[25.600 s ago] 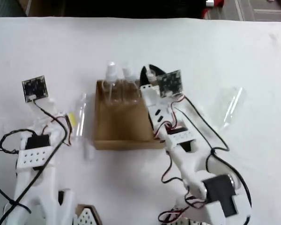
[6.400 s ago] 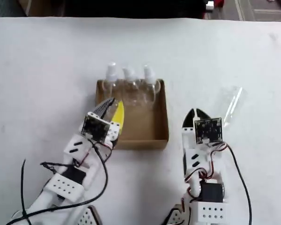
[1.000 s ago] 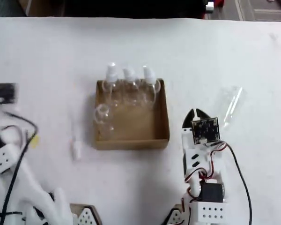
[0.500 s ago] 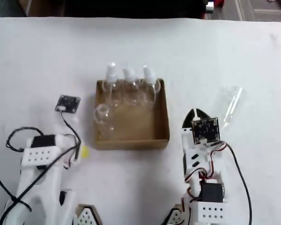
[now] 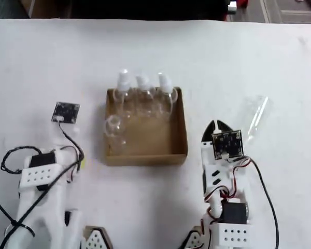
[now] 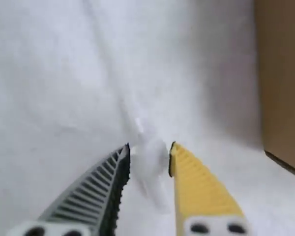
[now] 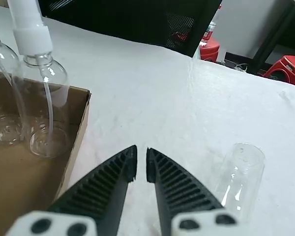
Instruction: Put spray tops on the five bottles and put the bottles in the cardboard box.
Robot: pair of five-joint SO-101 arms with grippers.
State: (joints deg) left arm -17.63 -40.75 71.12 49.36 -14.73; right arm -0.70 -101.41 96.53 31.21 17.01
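The cardboard box sits mid-table. Three clear bottles with white spray tops stand along its far wall, and a topless bottle stands at its left side. A further topless bottle lies on the table to the right, also seen as a bottle just beyond my right gripper, which is slightly open and empty near the box's right wall. Left of the box, my left gripper is low over the table, its fingers pressed on both sides of a white spray top.
White cloth covers the whole table. Both arm bases stand along the near edge. Dark chairs and red stools stand behind the far edge in the right wrist view.
My left arm swung in from the far left and came down over the loose spray top beside the box, closing around it. The right arm has stayed still.
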